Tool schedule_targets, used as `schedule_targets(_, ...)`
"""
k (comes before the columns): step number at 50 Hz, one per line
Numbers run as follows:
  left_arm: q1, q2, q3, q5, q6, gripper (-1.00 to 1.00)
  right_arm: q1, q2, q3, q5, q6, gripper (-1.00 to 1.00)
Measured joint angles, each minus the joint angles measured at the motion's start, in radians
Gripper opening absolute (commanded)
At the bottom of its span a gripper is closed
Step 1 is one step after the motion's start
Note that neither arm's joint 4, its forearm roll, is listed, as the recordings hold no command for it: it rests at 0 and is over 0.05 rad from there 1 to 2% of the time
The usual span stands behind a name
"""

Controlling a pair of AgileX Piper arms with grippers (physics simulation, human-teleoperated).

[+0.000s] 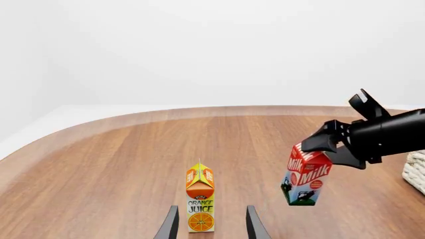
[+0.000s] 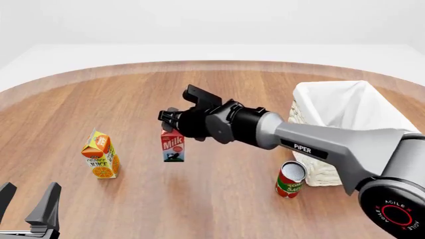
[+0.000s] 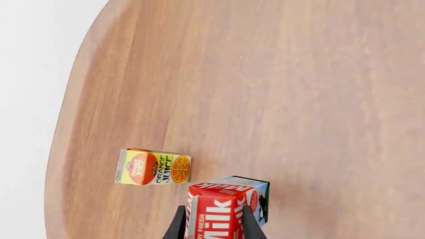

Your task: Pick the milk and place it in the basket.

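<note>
The right hand (image 2: pixel 174 125) is clamped on the red gabled top of the small milk carton (image 2: pixel 172 148), red above with white "Milk" lettering and blue-green below. In the right wrist view its two dark fingers (image 3: pixel 179 225) press against both sides of the carton's red upper part. The left wrist view shows the carton tilted, hanging from that hand with its base clear of the round brown wooden desk (image 2: pixel 133 99).

Taking the front view as a clock face, the milk sits just left of centre. The large cream-white woven wicker basket (image 2: pixel 302 122) with white cloth lining stands well apart at about three o'clock. A small red tomato sauce can (image 2: pixel 290 180) stands just beside the basket's near corner, at about four o'clock. The upright orange-yellow juice carton (image 2: pixel 101 160) stands on the desk at about eight o'clock, near the milk but not touching it.

The left hand (image 2: pixel 30 209) rests low at seven o'clock, fingers spread apart and holding nothing, with the juice carton straight ahead between them in its wrist view.
</note>
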Motion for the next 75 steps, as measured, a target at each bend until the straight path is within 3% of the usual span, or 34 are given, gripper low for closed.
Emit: schedule_targets(75,0.0,0.0,0.0,0.0,0.0,1.0,-0.132,-0.255,0.14,-0.006,-0.052,-1.0)
